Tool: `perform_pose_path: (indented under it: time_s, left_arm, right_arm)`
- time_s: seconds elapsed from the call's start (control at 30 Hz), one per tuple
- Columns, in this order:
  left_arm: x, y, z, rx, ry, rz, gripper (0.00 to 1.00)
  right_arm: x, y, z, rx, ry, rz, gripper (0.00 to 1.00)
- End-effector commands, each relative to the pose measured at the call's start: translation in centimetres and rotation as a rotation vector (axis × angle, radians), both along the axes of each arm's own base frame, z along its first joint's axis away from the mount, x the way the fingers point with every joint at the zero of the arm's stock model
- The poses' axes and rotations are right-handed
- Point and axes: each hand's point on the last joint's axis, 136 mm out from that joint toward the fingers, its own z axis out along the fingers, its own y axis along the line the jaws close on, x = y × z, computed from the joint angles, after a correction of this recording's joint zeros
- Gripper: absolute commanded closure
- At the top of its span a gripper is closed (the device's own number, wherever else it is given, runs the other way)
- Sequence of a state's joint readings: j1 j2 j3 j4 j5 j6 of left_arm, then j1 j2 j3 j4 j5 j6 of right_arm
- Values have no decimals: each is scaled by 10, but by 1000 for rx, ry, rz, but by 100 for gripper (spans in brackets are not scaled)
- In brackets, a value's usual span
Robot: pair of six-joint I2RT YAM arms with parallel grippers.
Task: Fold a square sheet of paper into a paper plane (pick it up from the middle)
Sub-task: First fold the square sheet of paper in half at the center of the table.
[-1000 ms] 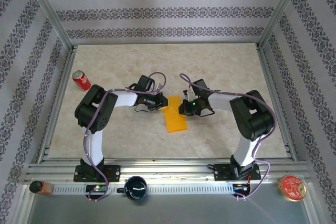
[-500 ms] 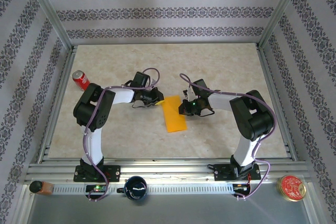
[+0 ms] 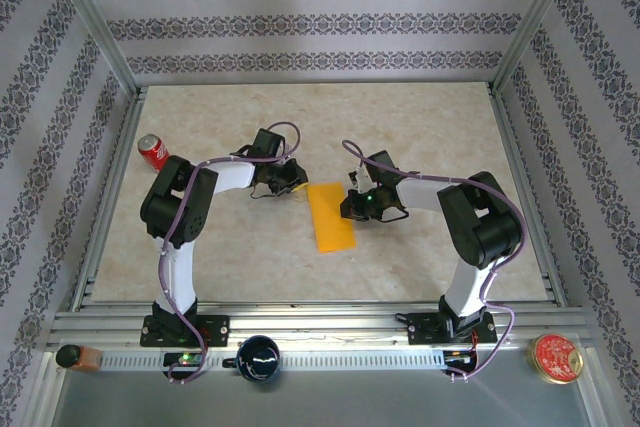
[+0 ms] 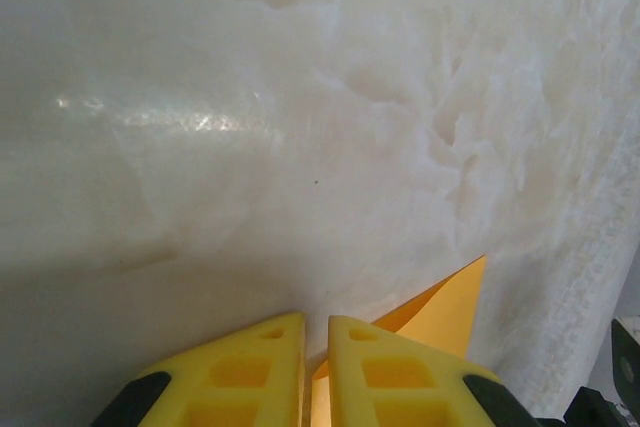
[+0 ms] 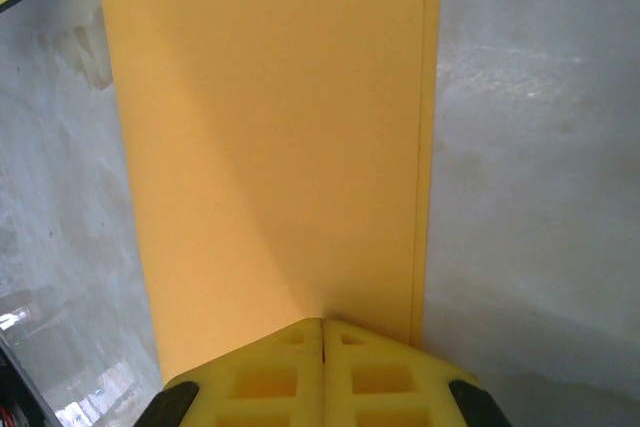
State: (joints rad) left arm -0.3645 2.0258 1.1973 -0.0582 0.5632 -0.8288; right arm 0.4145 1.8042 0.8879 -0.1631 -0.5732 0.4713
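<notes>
Paper: the square sheet of paper lies flat mid-frame in the overhead view. It shows as one long narrow rectangle, so I judge it doubled over lengthways, with no nose or wings yet.
Right gripper: the right gripper sits at the sheet's right long edge. In its wrist view the fingers are pressed tip to tip at bottom centre, planted on the orange surface with nothing between them.
Left gripper: the left gripper sits just left of the sheet's upper-left corner. In its wrist view the fingers are drawn almost together, with only a slit between them. An orange corner pokes out lower right behind one finger, and I can't tell whether any paper is nipped.
Edge check: a thin line runs just inside the sheet's right edge in the right wrist view, so the layers look slightly out of flush.
Stage: early, I'd say, with the first crease being set.
Risk one: the sheet is thin on a glossy table, so a sideways drag by the pressing tips could skate or buckle it.
Risk two: if that corner is caught, a pull leftward could peel the fold open or tear it.
Risk three: creasing over offset layers would leave the plane lopsided.
</notes>
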Motion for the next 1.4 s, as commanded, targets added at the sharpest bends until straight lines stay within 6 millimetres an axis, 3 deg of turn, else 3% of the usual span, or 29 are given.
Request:
perform_pose_path:
  time_s: [0.0,0.17,0.3,0.47,0.6,0.93,1.1,1.37]
  left_arm:
    - [-1,9,26,36,-48,-5,84]
    - [-26,-15,46,-39,-74,-79,84]
    - [-54,-32,42,-73,-47,-129,84]
    - [-73,-46,30,-128,-22,-171,84]
    - [-81,-47,15,-143,4,-178,85]
    - [-102,-20,-25,27,90,-181,85]
    - [-97,-19,-7,48,53,-192,84]
    - [-93,-51,31,-82,-17,-220,82]
  right_arm:
    - [-47,-48,-55,-247,189,-35,100]
    - [-47,-49,-55,-249,190,-38,100]
    - [-47,-49,-56,-249,194,-37,100]
    - [-48,-49,-56,-250,198,-38,100]
    - [-49,-48,-57,-246,200,-33,100]
    - [-49,-48,-58,-249,203,-31,100]
    - [-49,-48,-59,-251,205,-33,100]
    - [-49,-48,-58,-251,205,-32,100]
